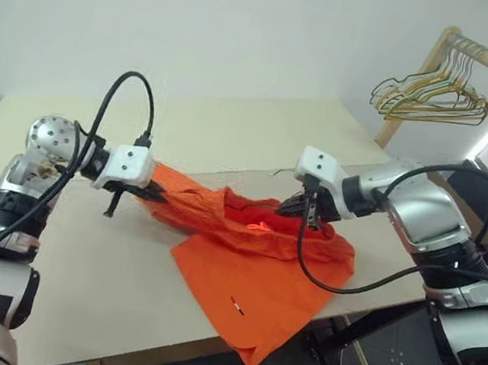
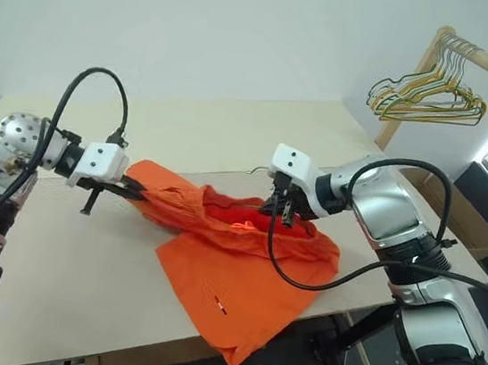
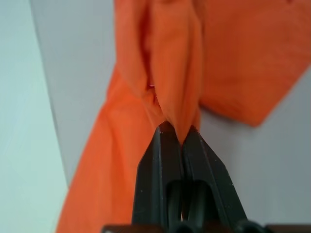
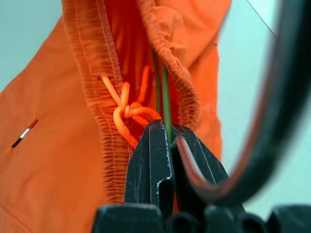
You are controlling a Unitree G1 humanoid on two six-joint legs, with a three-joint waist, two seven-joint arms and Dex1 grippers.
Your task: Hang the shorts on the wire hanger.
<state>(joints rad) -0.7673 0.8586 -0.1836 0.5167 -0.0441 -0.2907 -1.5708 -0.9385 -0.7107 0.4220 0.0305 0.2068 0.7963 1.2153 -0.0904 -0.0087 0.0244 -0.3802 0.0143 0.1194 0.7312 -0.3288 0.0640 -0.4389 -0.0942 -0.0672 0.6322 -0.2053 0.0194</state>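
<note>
- The orange shorts (image 1: 251, 264) lie in the middle of the frame on the desk (image 1: 105, 281), with one leg hanging off the near edge.
- The left pincer (image 1: 157, 194) is clenched on a bunch of the shorts' cloth at left of center. It only has a small pinch, so a hard tug could pull the cloth free.
- The right pincer (image 4: 167, 131) is clenched on the thin green wire hanger (image 4: 164, 92), which goes inside the waistband by the orange drawstring (image 4: 127, 114).
- The wire could catch on the drawstring knot and get stuck.
- If the two arms pull apart too far, the hanger may bend or slide out.
- The hanging leg is heavy and could drag the shorts off the desk.
</note>
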